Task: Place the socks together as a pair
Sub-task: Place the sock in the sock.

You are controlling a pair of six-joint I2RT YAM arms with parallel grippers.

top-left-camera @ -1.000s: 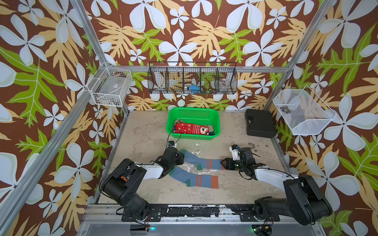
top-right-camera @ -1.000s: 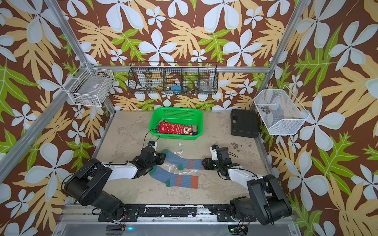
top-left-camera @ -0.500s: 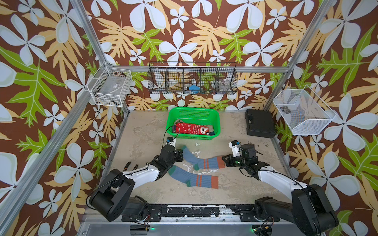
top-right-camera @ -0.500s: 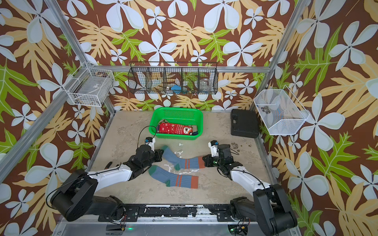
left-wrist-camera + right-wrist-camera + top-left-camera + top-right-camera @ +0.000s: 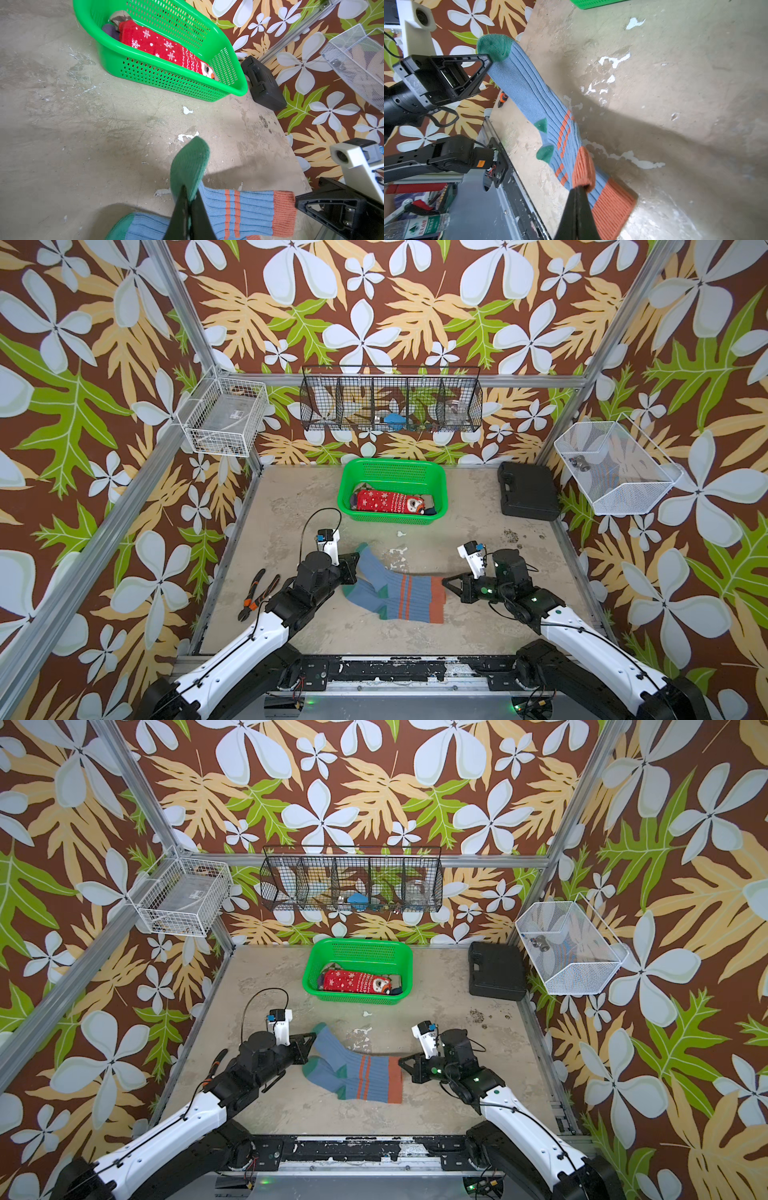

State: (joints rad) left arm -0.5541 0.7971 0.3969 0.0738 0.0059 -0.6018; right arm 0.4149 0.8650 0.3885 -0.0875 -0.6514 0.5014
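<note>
loose sock [image 5: 365, 599]: flat on the table [image 5: 291, 506], nearest the robot's base, green toe on the left arm's side, orange cuff on the right's
held sock [image 5: 372, 568]: same blue ribbing, orange stripes and green toe, strung out above the loose one, overlapping it at the cuff end
long axis: across the table, gripper to gripper, cuffs about lined up, its toe lying farther back
left gripper [image 5: 353, 568]: pinched tight on the toe
right gripper [image 5: 444, 583]: clamped on the cuff
next move, i'd guess: lower it toward the base onto its mate
green basket [image 5: 440, 489]: far end, red snowflake sock [image 5: 386, 501] inside
</note>
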